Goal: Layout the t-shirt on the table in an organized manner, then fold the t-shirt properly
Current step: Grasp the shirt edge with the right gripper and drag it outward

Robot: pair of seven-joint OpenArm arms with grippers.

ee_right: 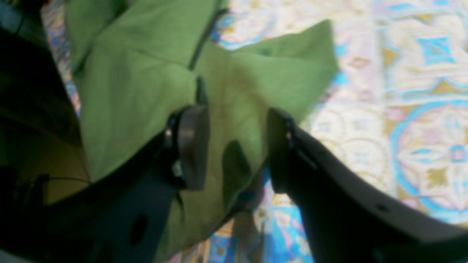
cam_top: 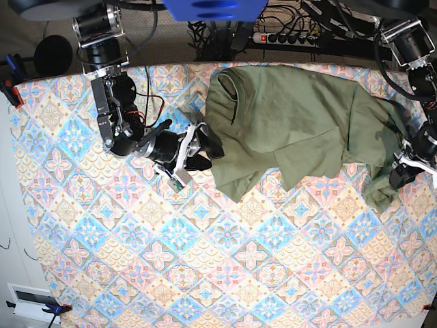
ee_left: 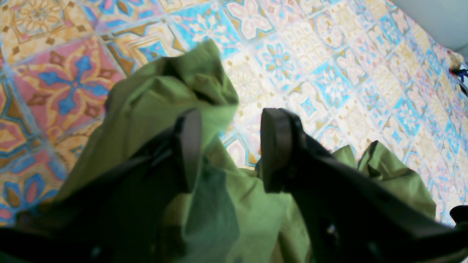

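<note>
From above, we see a wide table [cam_top: 225,273] covered in a tile-pattern cloth of blue, pink and cream diamonds and floral medallions, filling nearly the whole view. At the far left edge, a red and blue clamp [cam_top: 9,80] grips the cloth, and a second clamp [cam_top: 54,309] sits at the near left corner beside a white wall plate [cam_top: 27,298]. Moving rightward, the black right gripper [cam_top: 202,147] reaches in low over the table; its fingers are spread apart at the left edge of the plain olive-green short-sleeved cotton t-shirt [cam_top: 293,130]. In the right wrist view, green cloth lies between the two separated fingers [ee_right: 192,146], which do not press it.

The t-shirt lies rumpled across the upper middle and right of the table, partly spread, with folds along its left side and a flap hanging toward us. Behind the table, along the far edge, a white power strip [cam_top: 287,38] and tangled black cables [cam_top: 225,27] rest on a dark floor.

At the far right, the black left gripper [cam_top: 404,171] sits at the shirt's right edge. The left wrist view shows its fingers [ee_left: 190,146] parted, bunched green fabric against one and patterned cloth visible in the gap.
</note>
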